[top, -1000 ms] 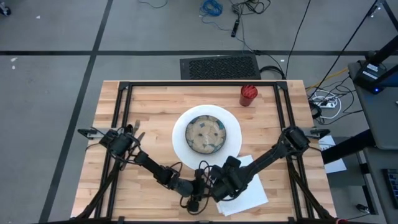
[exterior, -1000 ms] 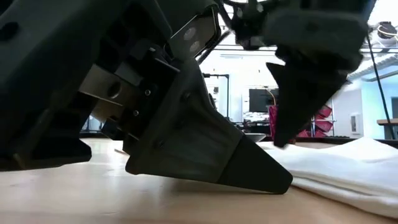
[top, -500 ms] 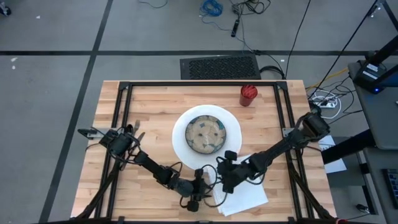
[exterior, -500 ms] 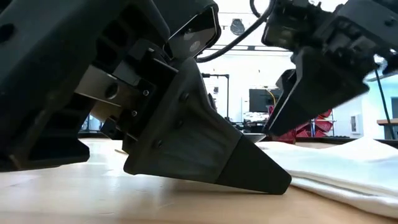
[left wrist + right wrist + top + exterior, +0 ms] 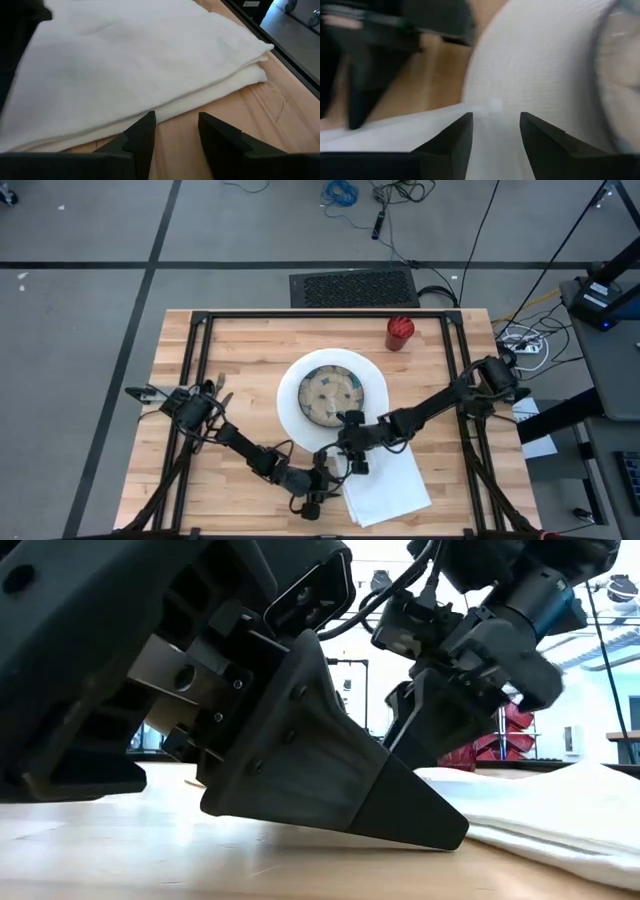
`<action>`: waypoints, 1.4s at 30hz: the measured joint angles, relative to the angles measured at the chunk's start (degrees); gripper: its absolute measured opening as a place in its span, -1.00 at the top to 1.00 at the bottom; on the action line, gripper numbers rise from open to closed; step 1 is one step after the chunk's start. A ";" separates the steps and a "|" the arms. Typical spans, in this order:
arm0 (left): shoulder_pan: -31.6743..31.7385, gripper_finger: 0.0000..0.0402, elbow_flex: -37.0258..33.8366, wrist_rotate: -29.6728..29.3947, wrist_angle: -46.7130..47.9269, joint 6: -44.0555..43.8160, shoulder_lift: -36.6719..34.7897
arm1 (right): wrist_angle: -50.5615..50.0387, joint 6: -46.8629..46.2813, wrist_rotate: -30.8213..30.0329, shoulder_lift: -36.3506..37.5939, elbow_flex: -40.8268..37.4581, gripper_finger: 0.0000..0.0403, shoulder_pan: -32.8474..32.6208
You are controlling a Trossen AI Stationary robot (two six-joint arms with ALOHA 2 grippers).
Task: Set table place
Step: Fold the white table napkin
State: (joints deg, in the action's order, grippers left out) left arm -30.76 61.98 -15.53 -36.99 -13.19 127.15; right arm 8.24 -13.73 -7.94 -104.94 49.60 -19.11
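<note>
- white napkin (image 5: 385,485) lies flat on the worktop (image 5: 250,340), right beside the left hand (image 5: 322,472), long side pointing away
- both hands released, right hand (image 5: 352,442) by the plate (image 5: 290,395)

You have bright, even overhead light in the high view, with only soft shadows on the surface (image 5: 240,350). The low view is backlit by glaring ceiling lights; the near gripper looms dark. The right wrist view is badly motion-blurred; the white cloth (image 5: 130,65) looks soft.
</note>
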 joint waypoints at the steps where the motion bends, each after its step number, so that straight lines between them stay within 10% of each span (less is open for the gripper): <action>1: 0.00 0.31 0.00 0.01 0.02 0.00 0.00 | 0.39 0.47 1.76 -0.16 0.00 0.24 0.43; 42: 0.04 0.31 -0.09 0.26 0.04 -0.03 0.13 | 4.76 4.67 8.35 -2.56 -0.03 0.95 1.50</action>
State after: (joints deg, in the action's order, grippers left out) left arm -30.72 61.89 -15.27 -36.95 -13.22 127.28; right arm 13.01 -9.06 0.40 -107.50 49.57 -17.61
